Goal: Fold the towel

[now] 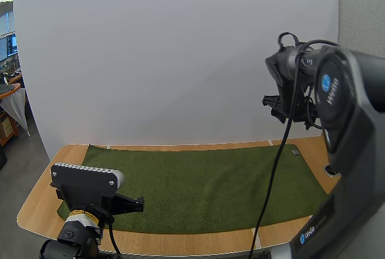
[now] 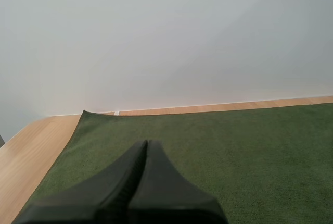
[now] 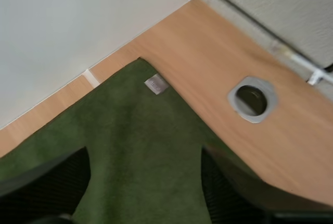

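A dark green towel (image 1: 204, 187) lies spread flat over the wooden table (image 1: 35, 206). My left gripper (image 1: 141, 203) hovers low above the towel's front left part, and in the left wrist view its fingers (image 2: 145, 146) lie together as one dark wedge over the green cloth (image 2: 234, 151). My right gripper (image 1: 274, 106) hangs high above the towel's far right corner. Its two fingers (image 3: 47, 187) stand wide apart above the towel (image 3: 140, 140), with nothing between them. A small grey tag (image 3: 155, 84) marks that corner.
A round cable hole (image 3: 252, 99) with a grey rim sits in the bare wood just right of the towel's corner, also visible as the hole (image 1: 329, 170) by the right arm. A white wall (image 1: 180, 60) stands along the table's far edge.
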Motion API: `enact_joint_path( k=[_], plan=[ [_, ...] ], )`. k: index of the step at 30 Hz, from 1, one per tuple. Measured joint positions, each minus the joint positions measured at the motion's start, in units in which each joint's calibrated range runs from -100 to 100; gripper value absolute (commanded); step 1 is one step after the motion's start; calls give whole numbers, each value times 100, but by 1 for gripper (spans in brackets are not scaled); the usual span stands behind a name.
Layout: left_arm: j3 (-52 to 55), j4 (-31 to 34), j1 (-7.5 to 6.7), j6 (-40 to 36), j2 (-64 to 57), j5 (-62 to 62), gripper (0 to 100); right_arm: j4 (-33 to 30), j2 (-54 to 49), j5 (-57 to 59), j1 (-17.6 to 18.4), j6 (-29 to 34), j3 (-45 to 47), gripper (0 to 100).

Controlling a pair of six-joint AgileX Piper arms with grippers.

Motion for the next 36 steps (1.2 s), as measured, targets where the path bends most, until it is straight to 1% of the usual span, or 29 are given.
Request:
enact_joint_path(
  k=[7,14,16,18,21,25,33,36],
  plan=[
    [0,0,0,0,0,0,0,920,521,-436,-395,-716,-513,100],
    [0,0,0,0,0,0,0,2786,939,-473,-1031,-2136,-956,100],
    [0,0,0,0,0,0,0,3017,992,-473,-1151,-2326,-956,100],
    [0,0,0,0,0,0,0,3106,1018,-457,-1283,-2515,-958,100],
    [0,0,0,0,0,0,0,2884,1018,-521,-1354,-2701,-970,100],
    [0,0,0,0,0,0,0,2688,1018,-847,-1354,-2802,-970,100],
    [0,0,0,0,0,0,0,2704,1018,-1018,-1354,-2811,-970,100],
    [0,0,0,0,0,0,0,2791,1018,-1756,-1354,-2810,-970,100]
  ],
)
